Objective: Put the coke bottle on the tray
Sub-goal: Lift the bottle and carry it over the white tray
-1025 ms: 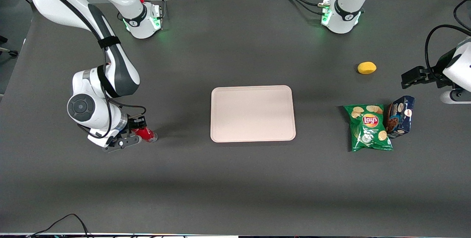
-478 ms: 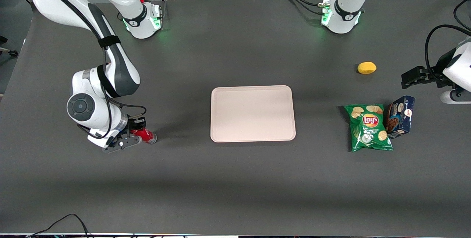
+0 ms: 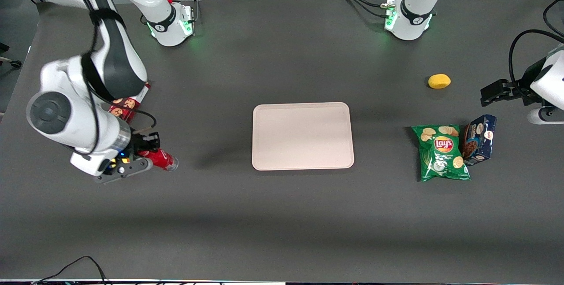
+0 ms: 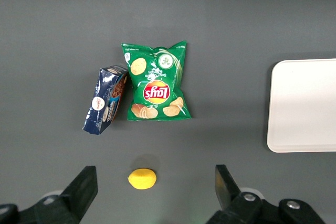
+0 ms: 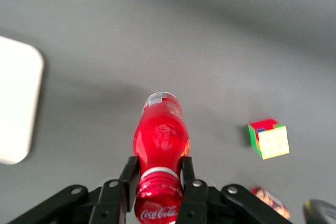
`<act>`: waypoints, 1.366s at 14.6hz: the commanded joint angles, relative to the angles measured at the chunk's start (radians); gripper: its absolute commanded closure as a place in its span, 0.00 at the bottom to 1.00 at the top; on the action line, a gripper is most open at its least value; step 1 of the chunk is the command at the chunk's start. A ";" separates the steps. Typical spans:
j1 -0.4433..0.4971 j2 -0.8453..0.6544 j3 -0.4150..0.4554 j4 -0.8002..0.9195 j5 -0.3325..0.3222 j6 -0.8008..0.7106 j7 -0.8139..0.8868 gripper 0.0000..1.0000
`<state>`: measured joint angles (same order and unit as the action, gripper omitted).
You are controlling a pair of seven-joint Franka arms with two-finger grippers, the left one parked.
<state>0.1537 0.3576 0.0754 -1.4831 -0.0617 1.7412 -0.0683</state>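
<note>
Under the pincer [image 5: 156, 182], only wrist view shows cube [image 5: 269, 138]

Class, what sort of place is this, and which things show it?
Probably a robotics lab: a gripper holds a coke bottle above a dark table with a tray, a chip bag and cables.
</note>
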 commanded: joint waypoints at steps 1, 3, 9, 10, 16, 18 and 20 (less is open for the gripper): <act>0.006 -0.019 0.012 0.131 0.048 -0.188 -0.030 1.00; 0.006 -0.017 0.012 0.133 0.048 -0.190 -0.030 1.00; 0.148 -0.017 -0.005 0.138 0.109 -0.181 0.172 1.00; 0.188 -0.020 -0.006 0.138 0.109 -0.180 0.256 1.00; 0.336 0.032 0.026 0.124 0.117 -0.036 0.694 1.00; 0.336 0.104 0.067 0.109 0.102 0.038 0.713 1.00; 0.339 0.147 0.069 0.075 0.085 0.118 0.713 1.00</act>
<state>0.4982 0.4322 0.1342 -1.3899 0.0401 1.7622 0.6198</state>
